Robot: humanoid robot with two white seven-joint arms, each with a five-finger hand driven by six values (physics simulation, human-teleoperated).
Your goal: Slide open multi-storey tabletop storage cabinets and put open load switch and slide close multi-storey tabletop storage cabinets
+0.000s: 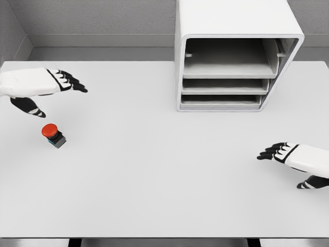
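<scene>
With the red-capped switch [53, 135] lying on the counter [154, 175] at left of frame, below the released left hand [49, 85], it could be knocked away if approached carelessly.

Left hand [43, 85] open above red load switch [53, 135]; right hand [290, 154] open; cabinet [234, 56] at table [154, 180] rear.

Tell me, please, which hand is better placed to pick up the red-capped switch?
Left, probably. The left hand hangs open just above the switch at the table's left side. The right hand is open at the far right edge, below the storage cabinet.
</scene>
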